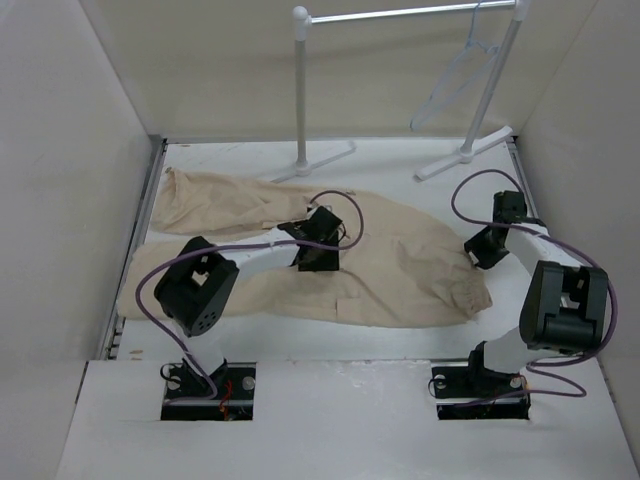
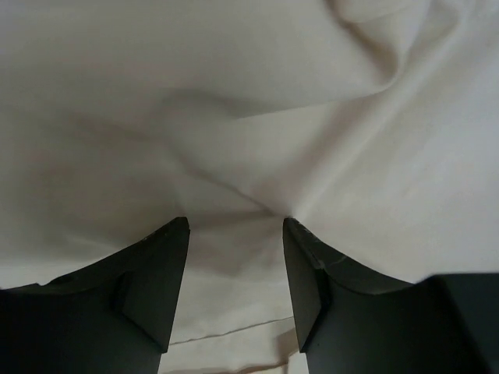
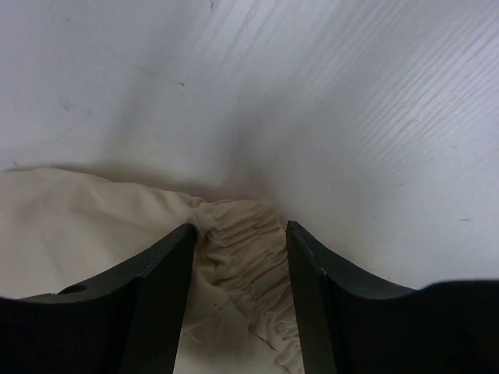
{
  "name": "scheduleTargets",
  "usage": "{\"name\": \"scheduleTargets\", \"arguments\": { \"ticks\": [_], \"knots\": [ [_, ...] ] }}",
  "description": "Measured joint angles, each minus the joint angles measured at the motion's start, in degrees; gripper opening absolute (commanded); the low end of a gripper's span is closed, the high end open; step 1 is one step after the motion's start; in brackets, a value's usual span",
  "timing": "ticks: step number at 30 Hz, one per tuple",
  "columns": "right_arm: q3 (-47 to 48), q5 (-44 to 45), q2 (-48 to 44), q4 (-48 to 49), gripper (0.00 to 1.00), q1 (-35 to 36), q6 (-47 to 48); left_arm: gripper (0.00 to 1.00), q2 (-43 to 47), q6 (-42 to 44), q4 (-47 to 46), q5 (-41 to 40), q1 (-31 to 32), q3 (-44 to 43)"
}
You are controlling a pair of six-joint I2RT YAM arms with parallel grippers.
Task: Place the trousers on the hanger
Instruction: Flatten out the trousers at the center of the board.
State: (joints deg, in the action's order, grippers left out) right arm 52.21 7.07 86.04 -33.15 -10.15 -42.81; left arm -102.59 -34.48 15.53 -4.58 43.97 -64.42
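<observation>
Beige trousers (image 1: 400,270) lie lengthwise left-to-right across desk (image 1: 400,165). My left hand (image 2: 235,226), parted, over their middle; my right hand (image 3: 238,230), parted, straddles gathered end, seemingly ungripped, nearer hanger (image 1: 455,75) at far-right corner.

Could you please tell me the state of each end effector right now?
Left end effector: open, over the trousers, holding nothing.
Right end effector: open, astride the trousers' gathered edge, holding nothing.

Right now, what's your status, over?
Left end effector open, low on trousers. Right end effector open, straddling their elastic edge. Hanger on rail, nothing blocking.
</observation>
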Motion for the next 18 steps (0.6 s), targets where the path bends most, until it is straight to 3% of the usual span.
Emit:
{"name": "scheduleTargets", "arguments": {
  "ticks": [2, 3, 6, 9, 13, 18],
  "knots": [
    [-0.6, -2.9, 0.5, 1.4, 0.19, 0.0, -1.2, 0.48, 3.1, 0.0, 0.5, -1.2, -1.1, 3.8],
    [-0.9, -3.7, 0.5, 2.1, 0.13, 0.0, -1.6, 0.48, 4.1, 0.0, 0.8, -1.9, -1.5, 5.2],
    [-1.9, -5.2, -1.4, 5.0, 0.05, 0.2, -2.6, 0.48, 7.0, 0.0, 1.1, -3.9, -2.5, 8.8],
    [-2.4, -5.2, -7.2, 7.6, 0.03, 1.7, -2.4, 0.48, 9.0, 0.0, 1.8, -5.3, -2.8, 11.0],
    [-2.3, -5.1, -18.3, 9.9, 0.07, 6.1, -1.9, 0.5, 11.1, 0.0, 3.5, -7.0, -3.0, 13.2],
    [-2.6, -0.5, -26.8, 5.9, 0.37, 14.6, -1.8, 0.51, 12.5, -0.3, 7.1, -9.2, -3.7, 14.1]
  ]
}}
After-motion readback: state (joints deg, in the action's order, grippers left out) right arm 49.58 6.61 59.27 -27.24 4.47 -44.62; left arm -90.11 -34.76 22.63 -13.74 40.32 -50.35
